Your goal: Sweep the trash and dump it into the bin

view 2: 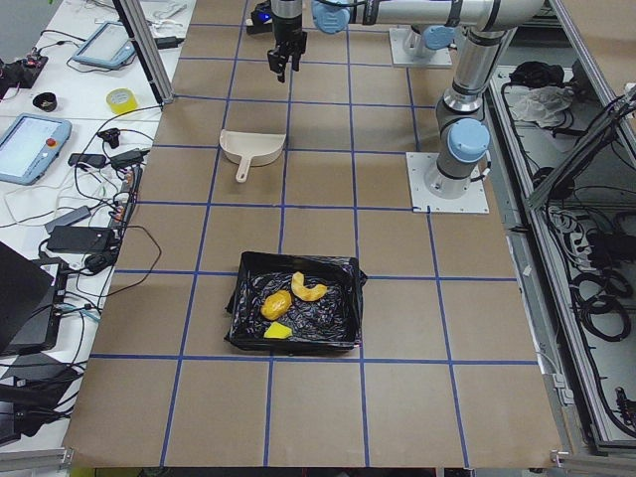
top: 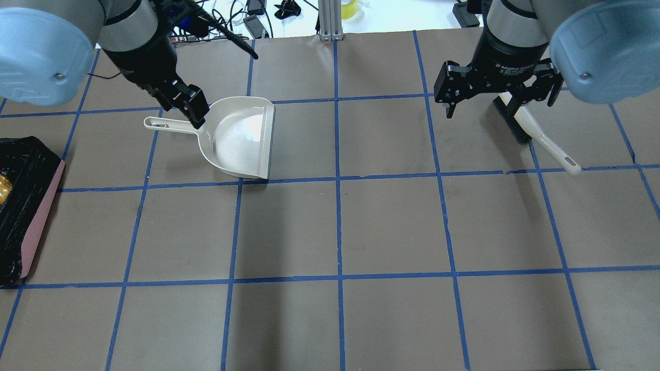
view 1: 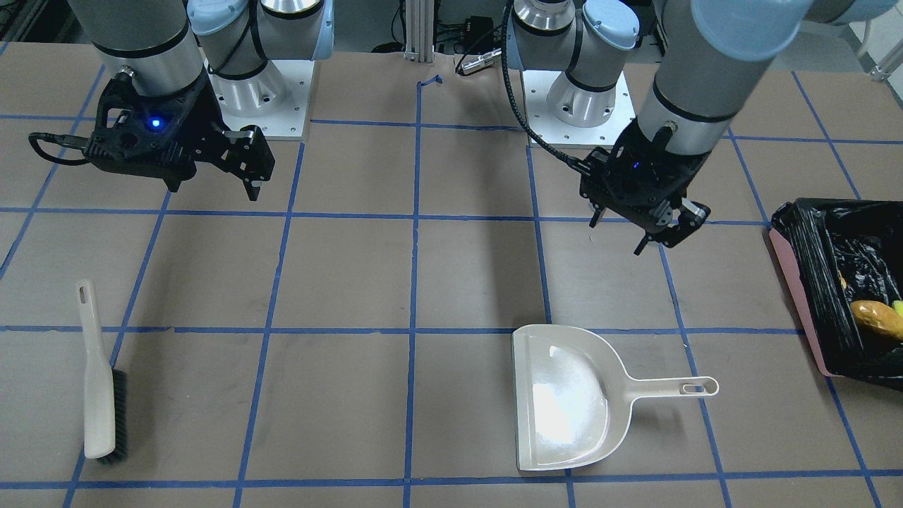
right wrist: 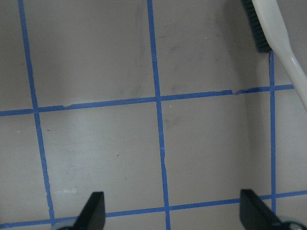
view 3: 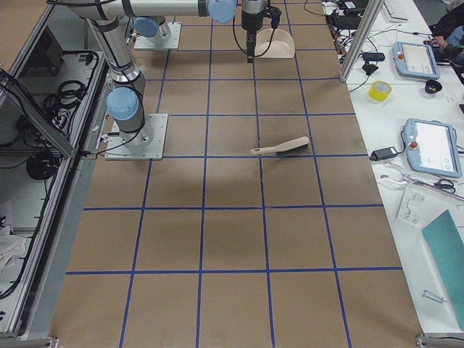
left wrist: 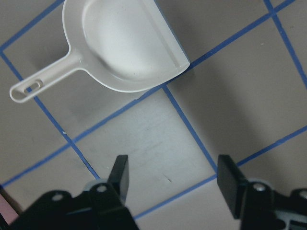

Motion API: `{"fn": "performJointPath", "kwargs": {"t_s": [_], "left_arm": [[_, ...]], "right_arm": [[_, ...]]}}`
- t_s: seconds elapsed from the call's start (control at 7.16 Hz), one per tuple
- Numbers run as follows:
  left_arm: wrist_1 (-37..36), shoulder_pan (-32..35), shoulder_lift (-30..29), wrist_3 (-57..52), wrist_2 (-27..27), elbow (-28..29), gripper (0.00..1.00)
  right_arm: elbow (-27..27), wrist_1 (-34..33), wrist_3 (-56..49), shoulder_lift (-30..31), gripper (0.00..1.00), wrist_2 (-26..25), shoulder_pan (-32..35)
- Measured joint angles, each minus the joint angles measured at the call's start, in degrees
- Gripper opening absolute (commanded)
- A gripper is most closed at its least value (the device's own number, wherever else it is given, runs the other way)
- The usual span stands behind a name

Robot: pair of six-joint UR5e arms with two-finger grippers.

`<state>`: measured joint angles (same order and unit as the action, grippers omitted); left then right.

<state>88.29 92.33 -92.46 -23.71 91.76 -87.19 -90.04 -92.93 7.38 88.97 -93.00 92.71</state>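
From the front, the bin (view 1: 811, 268) on the bench (view 1: 465, 282) holds the trash (view 1: 878, 317), while the beige dustpan (view 1: 564, 402) and the brush (view 1: 99, 395) lie well apart. Overhead, the left hand (top: 193, 111) hangs near the dustpan. The wrist views show both the left hand and the right hand (right wrist: 173, 206) spread wide, grasping nothing.

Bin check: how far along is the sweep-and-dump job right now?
Done: the orange-yellow lump, the crescent slice and the yellow sponge all lie inside the bin. The dustpan sits empty on the table, and the brush lies flat, well apart from it. In hand: nothing; the left gripper and right gripper both hang open above the table. Left: apparently no sweeping or dumping, as far as these views show.
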Motion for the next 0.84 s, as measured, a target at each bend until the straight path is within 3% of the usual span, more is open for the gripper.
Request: {"fn": "performJointPath", "kwargs": {"t_s": [0.28,0.84], "left_arm": [[2.67,0.90,3.69,14.16,-2.32,0.03,1.00],[3.33,0.93,5.16,18.76,-2.97,-0.68,1.00]], "right_arm": [[0.13,-0.72,0.10,-0.14,1.00,0.12,0.01],[0.08,-1.67,0.09,-0.15,1.00,-0.39,0.01]]}}
